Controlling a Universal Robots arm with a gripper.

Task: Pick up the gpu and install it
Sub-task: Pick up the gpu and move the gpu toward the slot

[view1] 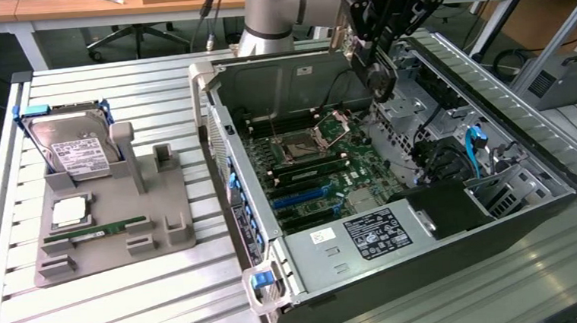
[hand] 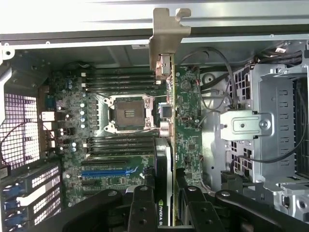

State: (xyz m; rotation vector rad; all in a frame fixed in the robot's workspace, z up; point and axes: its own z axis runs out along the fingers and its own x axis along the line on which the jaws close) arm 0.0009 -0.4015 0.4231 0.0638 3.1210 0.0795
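The exterior view stood high and off to one side, angled down over the slatted table (view1: 126,310), the grey parts tray (view1: 100,220) and the whole open computer case (view1: 262,79). The wrist view sat close above the case, facing down past the gripper (hand: 166,195) and along the gpu (hand: 163,164). Both shared the motherboard (hand: 120,162) and CPU socket (hand: 126,113).

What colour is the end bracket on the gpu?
Silver. The end bracket of the gpu shows best in the wrist view.
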